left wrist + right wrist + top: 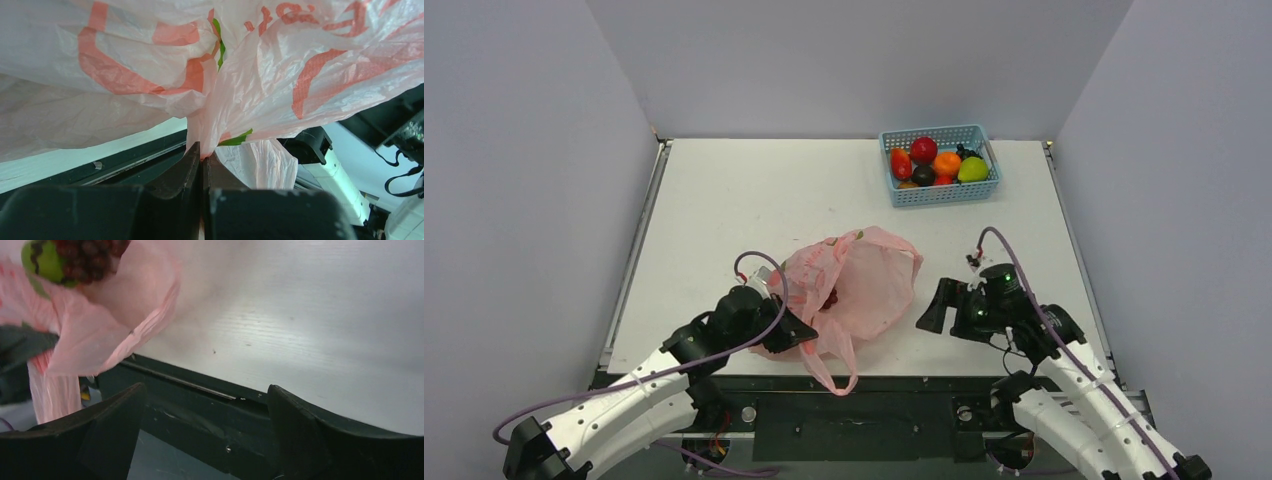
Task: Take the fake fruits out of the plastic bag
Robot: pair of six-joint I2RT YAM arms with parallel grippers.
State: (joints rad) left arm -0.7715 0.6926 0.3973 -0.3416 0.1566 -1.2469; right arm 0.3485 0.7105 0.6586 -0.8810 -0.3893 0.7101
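where the plastic bag (pixel 869 285) lies on the table (pixel 754 200), near the front edge and between the two arms, the left gripper (pixel 202 157) has its jaws pressed together on a gathered fold of film at the bag's near-left side. judged purpose: the pinch anchors the thin film and lifts the rim, so that the mouth stands open and the bag does not slide when a fruit is drawn out.

the right gripper (pixel 204 390) sits just beside the bag's right edge, apart from it, with its jaws spread wide and holding nothing. it faces the opening, which suits a reach inward.

orientation of the bag: the long axis runs on a diagonal, from the pinched near-left side to the far-right rim. the mouth points right, toward the right gripper. one handle loop (pixel 836 372) trails over the near edge of the table.

contents: a dark red grape bunch (pixel 90 255) rests inside the mouth, touching a green fruit (pixel 42 260). the wrist view is soft at that corner, so the green item may be an apple or a pear; it cannot be told which. any other fruits are hidden by the film.

a light blue basket (pixel 944 197) of fruits stands well apart, at the far right of the table.
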